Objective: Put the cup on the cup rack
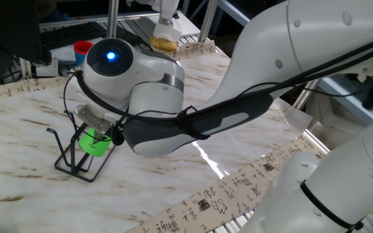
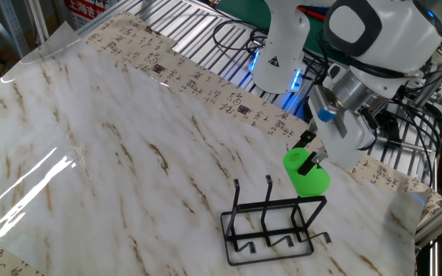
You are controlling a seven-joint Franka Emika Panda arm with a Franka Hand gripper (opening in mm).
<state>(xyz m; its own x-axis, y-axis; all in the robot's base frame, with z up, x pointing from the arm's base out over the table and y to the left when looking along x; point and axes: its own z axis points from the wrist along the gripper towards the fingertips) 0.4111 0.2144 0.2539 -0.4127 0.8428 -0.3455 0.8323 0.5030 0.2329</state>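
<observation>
My gripper [image 2: 310,160] is shut on the bright green cup [image 2: 306,172], one finger on each side of it. I hold the cup tilted just above the right end of the black wire cup rack [image 2: 271,221], close to its top bar. In one fixed view the cup [image 1: 95,142] shows under my wrist, right over the rack [image 1: 76,154]; the fingers are mostly hidden there by the arm. I cannot tell whether the cup touches a peg.
A red cup with a blue band [image 1: 81,49] stands at the far edge behind the arm. The marble tabletop [image 2: 129,153] has patterned paper strips along its edges. A metal grille and cables lie beyond the table's far side [image 2: 229,31].
</observation>
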